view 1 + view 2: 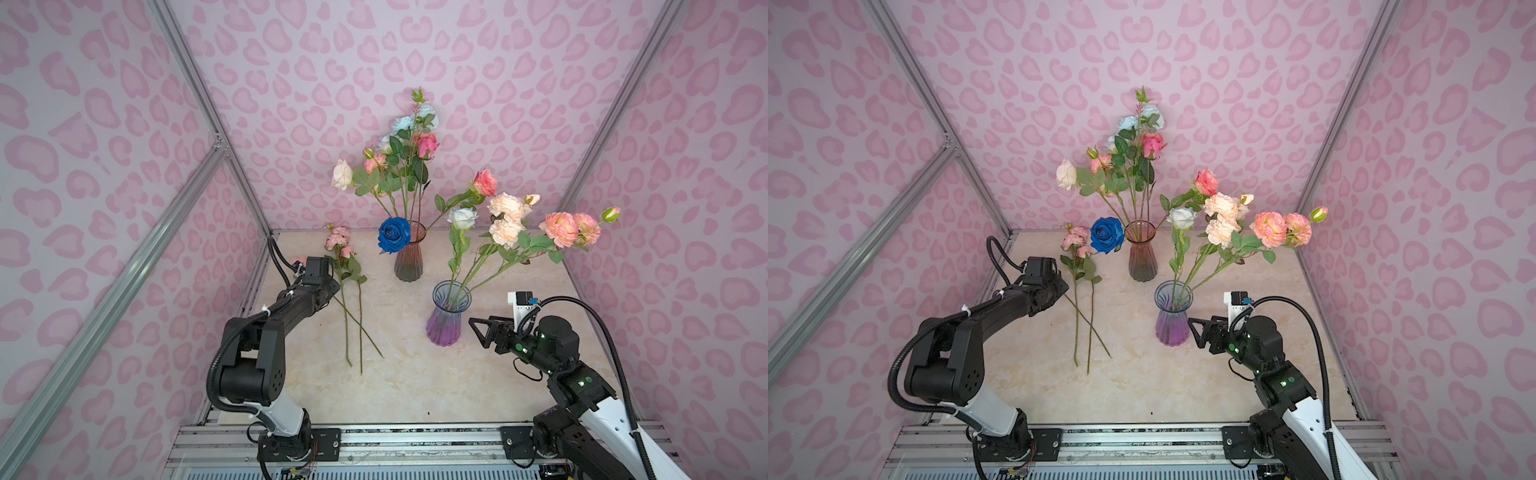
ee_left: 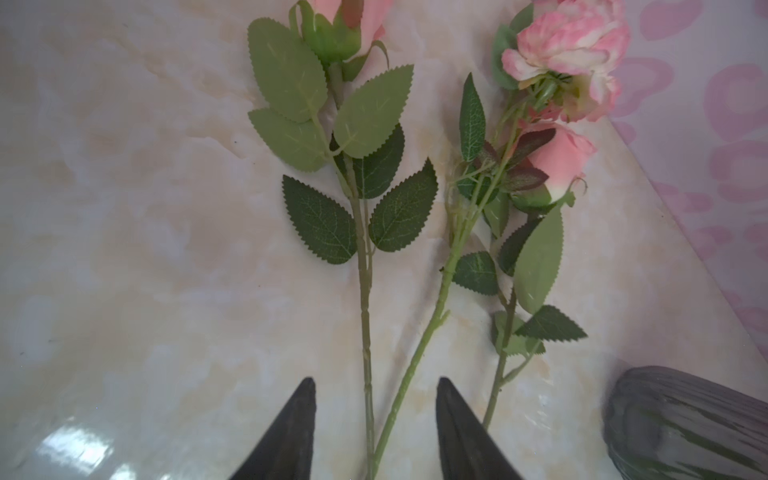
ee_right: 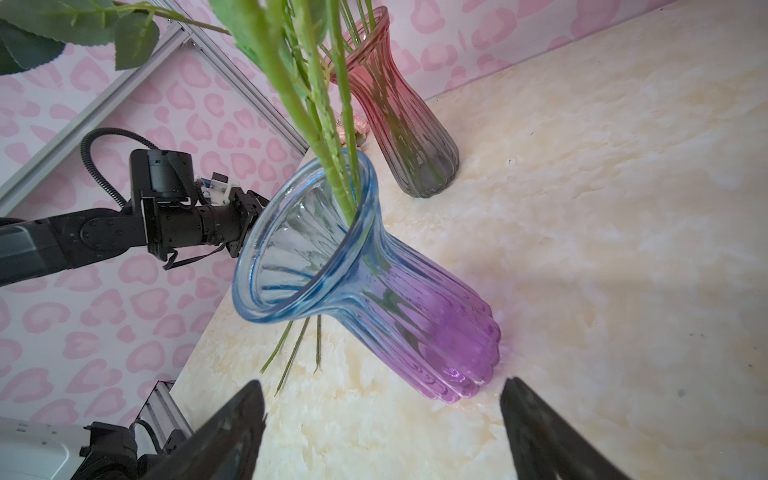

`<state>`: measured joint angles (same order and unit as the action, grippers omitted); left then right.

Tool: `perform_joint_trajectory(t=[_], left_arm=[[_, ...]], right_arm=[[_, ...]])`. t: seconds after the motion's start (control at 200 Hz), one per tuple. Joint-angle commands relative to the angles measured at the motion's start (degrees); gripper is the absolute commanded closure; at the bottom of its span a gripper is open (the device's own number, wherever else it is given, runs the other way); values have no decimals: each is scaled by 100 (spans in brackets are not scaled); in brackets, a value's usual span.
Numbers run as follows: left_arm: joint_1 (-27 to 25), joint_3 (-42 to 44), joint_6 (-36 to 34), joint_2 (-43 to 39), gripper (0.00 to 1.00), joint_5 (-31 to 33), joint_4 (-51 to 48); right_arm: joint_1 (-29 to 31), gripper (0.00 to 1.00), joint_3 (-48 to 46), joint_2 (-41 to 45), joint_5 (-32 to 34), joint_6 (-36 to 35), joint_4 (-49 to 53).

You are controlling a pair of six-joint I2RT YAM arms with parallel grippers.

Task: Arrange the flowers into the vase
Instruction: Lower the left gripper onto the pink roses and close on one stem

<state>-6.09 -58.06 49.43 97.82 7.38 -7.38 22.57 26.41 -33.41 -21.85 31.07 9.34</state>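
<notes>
Three loose pink flowers (image 1: 347, 316) lie on the marble table at the left, heads toward the back wall. My left gripper (image 2: 376, 380) hovers over their lower stems, open, with two stems (image 2: 365, 316) between its fingers and untouched; in both top views the wrist camera (image 1: 316, 266) hides the fingers. A red-to-grey vase (image 1: 409, 257) at the back and a blue-to-purple vase (image 1: 446, 316) nearer the front each hold several flowers. Beside the purple vase's rim, my right gripper (image 1: 478, 332) stands wide open and empty.
A deep blue rose (image 1: 394, 235) hangs low in front of the red vase's rim. Peach blooms (image 1: 561, 228) lean out to the right from the purple vase. Pink patterned walls (image 1: 124, 208) close in three sides. The red vase's grey base (image 2: 685, 424) stands near my left gripper.
</notes>
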Motion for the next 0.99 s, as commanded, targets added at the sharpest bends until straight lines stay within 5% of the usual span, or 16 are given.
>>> perform_joint_trajectory(t=[0.0, 0.18, 0.385, 0.545, 0.745, 0.99], left_arm=[[115, -291, 40, 383, 50, -434, 17], [145, -635, -130, 840, 50, -533, -101], [165, -554, -70, 1019, 70, -407, 28], [167, -482, -134, 1047, 73, -382, 27], [161, -414, -301, 959, 88, -343, 44], [153, -237, -559, 511, 97, -135, -33]], right_arm=[[9, 10, -74, 36, 117, -128, -37], [11, 9, -184, -65, 116, -147, -183], [11, 9, -174, -202, 71, -152, -298], [11, 9, -178, -94, 23, -191, -111], [54, 10, -390, 53, -483, 87, -237], [134, 10, -186, 43, -260, -36, -70]])
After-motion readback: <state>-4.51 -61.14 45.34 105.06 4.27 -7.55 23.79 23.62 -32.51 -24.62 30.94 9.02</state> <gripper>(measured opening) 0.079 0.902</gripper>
